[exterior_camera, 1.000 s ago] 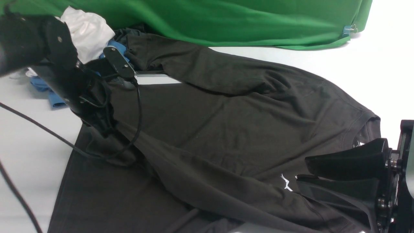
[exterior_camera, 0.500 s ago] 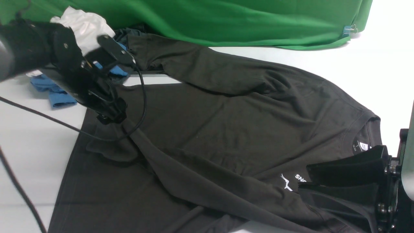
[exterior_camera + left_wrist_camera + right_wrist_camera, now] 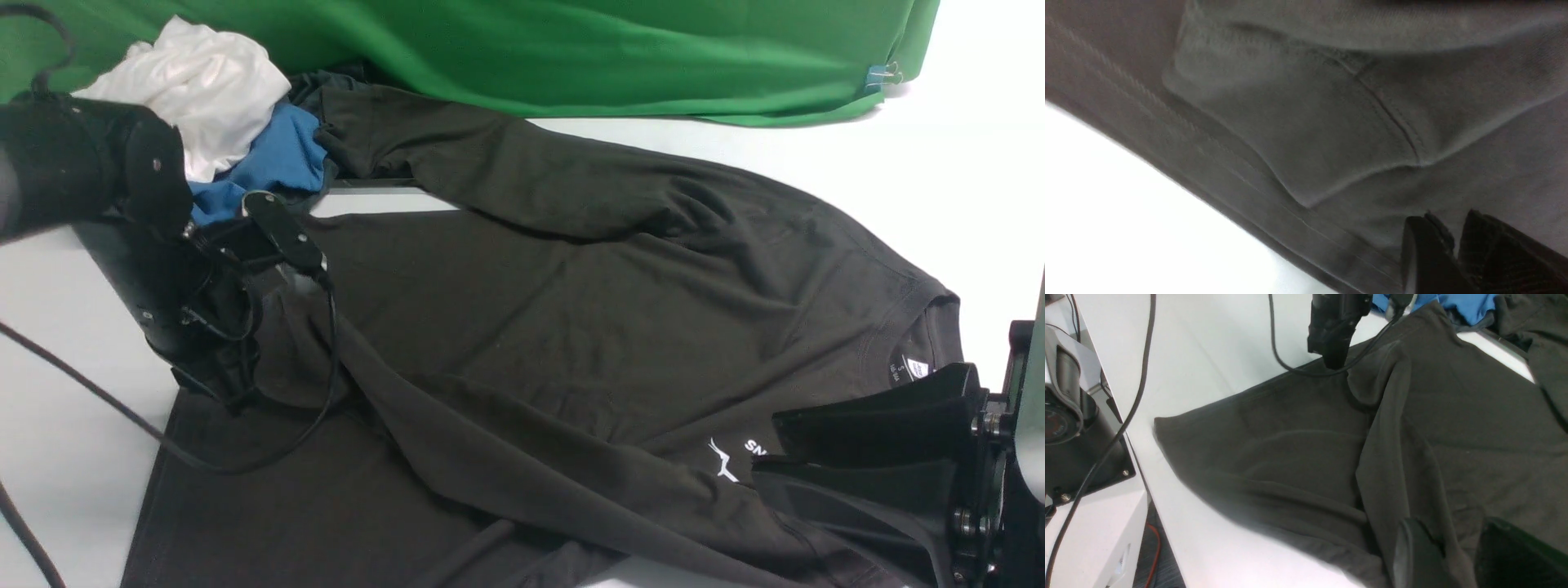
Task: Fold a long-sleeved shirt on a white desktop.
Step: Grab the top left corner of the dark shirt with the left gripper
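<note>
The black-brown long-sleeved shirt (image 3: pixel 571 310) lies spread on the white desktop (image 3: pixel 73 392), neck to the right, with its white logo (image 3: pixel 739 457) and neck label (image 3: pixel 914 369) showing. One sleeve is folded diagonally across the body, and its cuff (image 3: pixel 286 367) (image 3: pixel 1298 134) lies loose near the hem. My left gripper (image 3: pixel 233 400) (image 3: pixel 1447 220) points down just beside that cuff, partly open with nothing in it. My right gripper (image 3: pixel 763 457) (image 3: pixel 1453 526) stands open high over the chest by the logo, with shirt cloth under its fingers.
A white garment (image 3: pixel 204 82) and a blue garment (image 3: pixel 269 163) are piled at the back left, against the green cloth backdrop (image 3: pixel 571 49). The left arm's black cable (image 3: pixel 326 384) drapes over the shirt. The table's near edge and the robot base (image 3: pixel 1081 437) show in the right wrist view.
My left gripper rose off the cuff, leaving it lying on the shirt, then came down and to the left beside it. The right gripper stayed about where it was.
</note>
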`<state>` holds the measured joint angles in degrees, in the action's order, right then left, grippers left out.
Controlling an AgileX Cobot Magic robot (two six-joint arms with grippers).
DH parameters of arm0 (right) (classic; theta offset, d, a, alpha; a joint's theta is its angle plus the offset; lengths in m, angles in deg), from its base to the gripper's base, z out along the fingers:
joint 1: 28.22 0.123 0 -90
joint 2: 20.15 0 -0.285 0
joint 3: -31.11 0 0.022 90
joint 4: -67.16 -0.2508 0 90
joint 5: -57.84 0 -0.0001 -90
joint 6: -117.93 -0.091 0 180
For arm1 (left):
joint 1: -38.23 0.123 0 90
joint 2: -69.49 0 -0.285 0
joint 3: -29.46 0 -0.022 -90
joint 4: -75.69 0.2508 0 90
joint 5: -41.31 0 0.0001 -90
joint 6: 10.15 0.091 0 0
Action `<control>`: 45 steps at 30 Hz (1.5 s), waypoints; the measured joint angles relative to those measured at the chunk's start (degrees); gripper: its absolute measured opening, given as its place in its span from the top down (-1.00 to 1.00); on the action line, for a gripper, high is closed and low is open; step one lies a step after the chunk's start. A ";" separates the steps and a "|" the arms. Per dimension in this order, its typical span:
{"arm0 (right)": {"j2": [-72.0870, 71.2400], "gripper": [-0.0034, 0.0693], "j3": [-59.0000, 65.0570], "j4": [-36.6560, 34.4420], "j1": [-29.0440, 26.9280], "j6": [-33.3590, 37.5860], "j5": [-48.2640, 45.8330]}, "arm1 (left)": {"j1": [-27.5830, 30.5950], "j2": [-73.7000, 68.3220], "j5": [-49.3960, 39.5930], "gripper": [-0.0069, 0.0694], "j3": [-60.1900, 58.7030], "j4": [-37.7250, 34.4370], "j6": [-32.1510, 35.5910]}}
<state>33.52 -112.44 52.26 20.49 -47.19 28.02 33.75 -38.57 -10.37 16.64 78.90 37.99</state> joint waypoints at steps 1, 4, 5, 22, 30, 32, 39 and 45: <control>0.00 0.25 0.00 0.00 0.00 0.00 -0.05 | 0.00 0.00 1.27 0.36 -0.68 -0.11 3.12; 0.00 0.25 0.00 0.00 0.00 0.07 -0.05 | 0.00 0.00 4.99 0.10 -2.52 -0.13 9.54; 0.00 0.25 0.00 0.00 0.00 0.07 -0.05 | 0.00 0.00 5.63 0.08 -2.63 -0.13 9.89; 0.00 0.25 0.00 0.00 0.00 0.07 -0.05 | 0.00 -0.80 19.25 0.36 -6.59 -0.13 19.75; 0.00 0.25 0.00 0.00 0.00 0.13 0.18 | 0.00 1.52 15.77 0.23 -6.59 -0.31 19.75; 0.00 0.25 0.00 0.00 0.00 0.28 0.32 | 0.00 1.52 15.09 0.14 -6.59 -0.57 20.15; 0.00 0.25 0.00 0.00 0.00 0.53 0.58 | 0.00 -0.36 14.28 -0.20 -6.59 -3.60 27.81; 0.00 0.25 0.00 0.00 0.00 0.86 0.58 | 0.00 -2.39 17.41 -0.10 -6.71 -3.21 29.86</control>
<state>33.52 -112.44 52.26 20.49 -46.33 28.60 33.75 -40.95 7.04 9.94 75.69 67.84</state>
